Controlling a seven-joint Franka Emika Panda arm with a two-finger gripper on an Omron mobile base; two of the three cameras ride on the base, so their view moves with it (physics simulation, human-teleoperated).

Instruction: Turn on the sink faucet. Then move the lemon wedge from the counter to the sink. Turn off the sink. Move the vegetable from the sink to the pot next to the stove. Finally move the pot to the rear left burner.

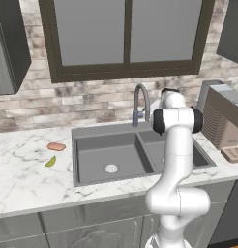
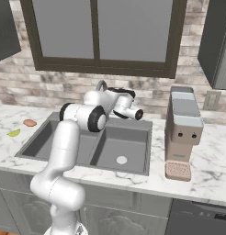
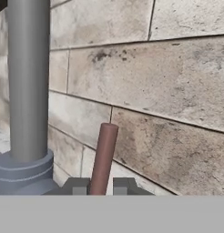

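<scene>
Three views cover the first step, turning on the sink faucet.

Left base view: the sink faucet (image 1: 141, 104) rises at the back rim of the sink (image 1: 111, 150), its arch pointing forward over the basins. The arm reaches behind and to the right of the spout, so the wrist blocks sight of the pincer. The lemon wedge (image 1: 51, 161) lies on the table (image 1: 24, 174), well apart to the left of the sink, near a flat orange-brown oval (image 1: 56, 147).

Right base view: the hand hangs over the back edge of the sink, beside the faucet arch, and points toward the brick wall (image 2: 64, 85). A tall appliance (image 2: 183, 133) stands well apart to the right and does not obstruct the arm.

Hand view: the pincer (image 3: 101, 186) is closed on a reddish-brown lever (image 3: 104, 154), which stands between the two fingertips (image 3: 77, 186). The lever's long axis runs away from the pincer, leaning slightly right. The faucet's grey column stands just left of the lever. The wall lies close behind, so a swing of the lever probably has little room rearward.
</scene>
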